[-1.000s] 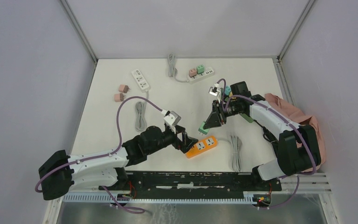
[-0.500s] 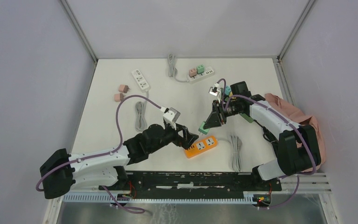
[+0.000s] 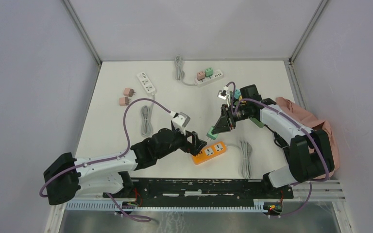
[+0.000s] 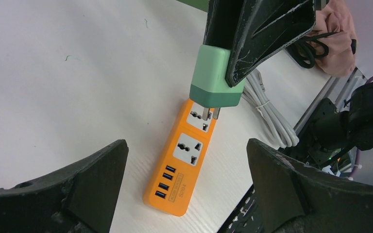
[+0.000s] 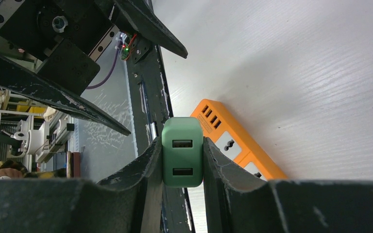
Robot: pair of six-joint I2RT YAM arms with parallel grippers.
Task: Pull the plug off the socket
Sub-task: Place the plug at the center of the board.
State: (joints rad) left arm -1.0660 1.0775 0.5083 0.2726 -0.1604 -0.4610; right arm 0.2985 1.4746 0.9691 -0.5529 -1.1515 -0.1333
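The right pincer (image 4: 229, 68) is pinching a mint-green, two-tone plastic charger plug (image 4: 212, 77) by its sides, fingers pressed tight against the body. Directly below that pincer, an orange plastic power strip (image 4: 175, 187) is lying flat on the white table (image 4: 53, 73). The plug's metal prongs are showing bare, hanging well above the strip, so the pull seems to be finished. The left pincer (image 3: 198, 145) is standing spread wide above the strip's USB end, gripping nothing. The next move probably calls for passing the plug to the left pincer. Both outlets on the orange strip are looking empty. Well beyond the right pincer, a white power strip (image 3: 212, 78) is holding a pink plug (image 3: 200, 74) and a green plug (image 3: 209, 71).
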